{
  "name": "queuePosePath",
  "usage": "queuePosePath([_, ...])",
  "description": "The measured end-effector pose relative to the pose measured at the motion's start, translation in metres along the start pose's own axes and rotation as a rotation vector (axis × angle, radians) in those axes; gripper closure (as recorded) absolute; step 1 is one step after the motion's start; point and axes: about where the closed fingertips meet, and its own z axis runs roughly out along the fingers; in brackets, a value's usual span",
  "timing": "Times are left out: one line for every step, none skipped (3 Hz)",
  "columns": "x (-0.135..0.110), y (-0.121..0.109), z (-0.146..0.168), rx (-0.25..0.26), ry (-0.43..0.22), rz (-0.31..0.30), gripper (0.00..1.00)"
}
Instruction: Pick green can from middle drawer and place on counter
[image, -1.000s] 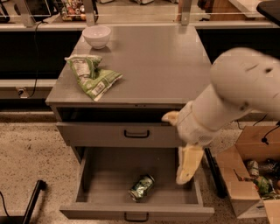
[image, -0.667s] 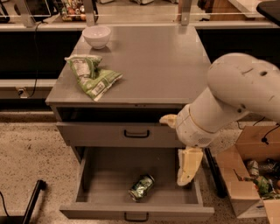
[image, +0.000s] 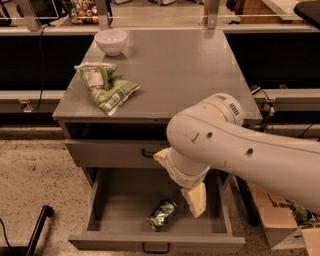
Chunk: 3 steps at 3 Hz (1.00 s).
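Note:
The green can (image: 162, 214) lies on its side on the floor of the open middle drawer (image: 95, 205), near the front centre. My gripper (image: 178, 183) hangs over the drawer, just above and to the right of the can. Its two cream fingers (image: 195, 199) stand apart with nothing between them; the lower one reaches down beside the can without touching it. The bulky white arm crosses in from the right and hides the drawer's right rear. The grey counter (image: 180, 70) lies above.
A green-and-white snack bag (image: 106, 88) and a white bowl (image: 111, 41) sit on the counter's left side. A partly open drawer lies above the open drawer. A cardboard box (image: 284, 220) stands on the floor at right, a black leg (image: 37, 231) at left.
The arm has swung left and lower over the open drawer, bringing the gripper from the drawer's right wall to just beside the can. The can has not moved.

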Motion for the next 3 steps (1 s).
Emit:
queuePosePath([0.014, -0.001, -0.001, 0.014, 0.043, -0.014, 0.00])
queuePosePath([0.015, 0.002, 0.005, -0.014, 0.051, -0.050, 0.00])
queuePosePath([0.008, 0.022, 0.034, -0.027, 0.026, -0.157, 0.00])
